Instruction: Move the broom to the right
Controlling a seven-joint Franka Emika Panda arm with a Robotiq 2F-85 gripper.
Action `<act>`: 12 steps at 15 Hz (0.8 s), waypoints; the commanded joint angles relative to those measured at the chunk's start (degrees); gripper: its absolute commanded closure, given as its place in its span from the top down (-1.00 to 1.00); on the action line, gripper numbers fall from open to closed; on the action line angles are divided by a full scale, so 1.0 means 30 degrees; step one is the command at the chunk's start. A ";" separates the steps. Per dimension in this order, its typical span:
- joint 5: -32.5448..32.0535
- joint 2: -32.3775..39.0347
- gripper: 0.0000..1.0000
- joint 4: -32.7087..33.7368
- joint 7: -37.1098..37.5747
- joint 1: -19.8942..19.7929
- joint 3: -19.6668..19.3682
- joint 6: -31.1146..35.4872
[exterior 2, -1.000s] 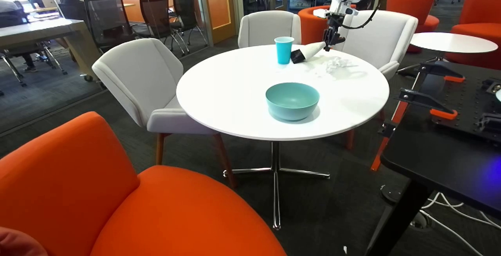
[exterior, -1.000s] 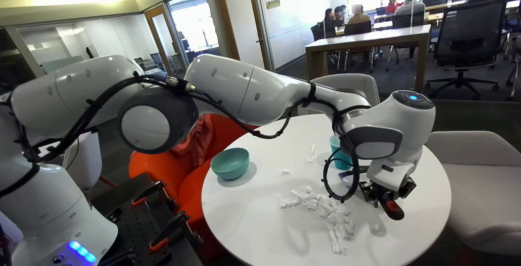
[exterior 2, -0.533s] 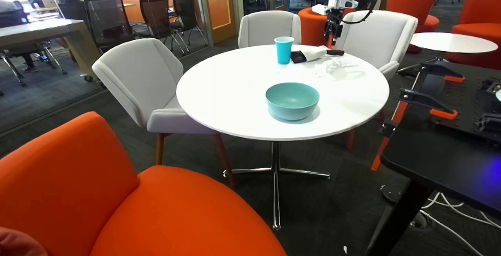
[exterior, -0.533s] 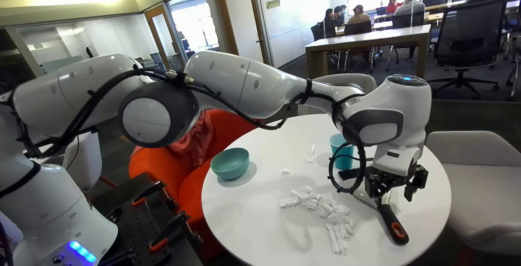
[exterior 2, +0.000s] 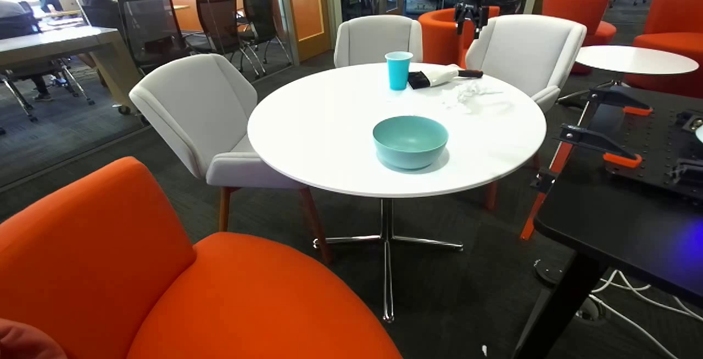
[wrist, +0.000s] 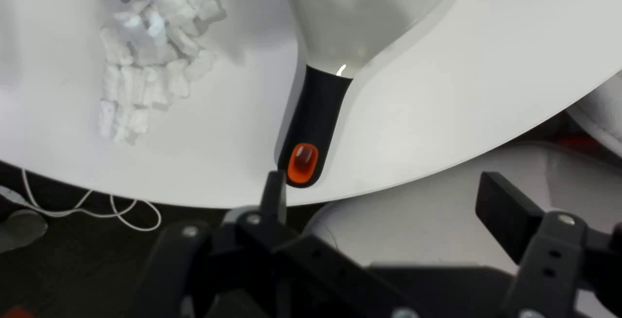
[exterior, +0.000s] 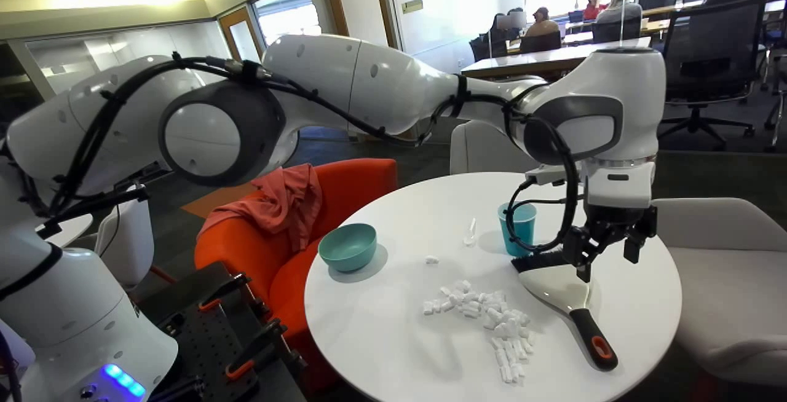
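My claw (exterior: 607, 264) is spread wide, its two fingers (wrist: 508, 211) hanging above the broom (exterior: 562, 294) and apart from it. The broom lies on the round white table (exterior: 393, 316), its bristles (exterior 2: 419, 79) just beside the blue cup (exterior 2: 399, 71). Near the broom I see white scraps (exterior: 470, 303); well apart from it stands the teal bowl (exterior 2: 410, 147). Past the table edge, near the broom's handle (wrist: 318, 109), is a grey chair (wrist: 418, 225).

Arm (exterior: 381, 85): stretched well out from its base (exterior: 98, 322), sloping gently down beyond the round elbow (exterior: 203, 137)
Wrist (exterior: 621, 113): turned straight down at the far end
Gripper (exterior: 607, 260): hanging in midair, pointing downward
Fingers (wrist: 505, 211): spread wide apart, a broad gap between them
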 commanded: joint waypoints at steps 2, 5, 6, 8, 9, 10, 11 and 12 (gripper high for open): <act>-0.0264 -0.3312 1.00 -0.3926 -0.4049 0.0478 0.0182 -0.0664; -0.0310 -0.4909 1.00 -0.6390 -0.6829 0.0819 0.0286 -0.0369; -0.0395 -0.5348 1.00 -0.7155 -0.7429 0.1025 0.0184 -0.0236; -0.0592 -0.6179 1.00 -0.8691 -0.8493 0.1451 -0.0027 0.0213; -0.0755 -0.6603 1.00 -0.9460 -0.8889 0.1682 -0.0143 0.0511; -0.0944 -0.7020 1.00 -1.0231 -0.9364 0.1870 -0.0240 0.0884; -0.1077 -0.7457 1.00 -1.1013 -0.9730 0.2070 -0.0328 0.1285; -0.1266 -0.7883 1.00 -1.1792 -1.0077 0.2236 -0.0383 0.1719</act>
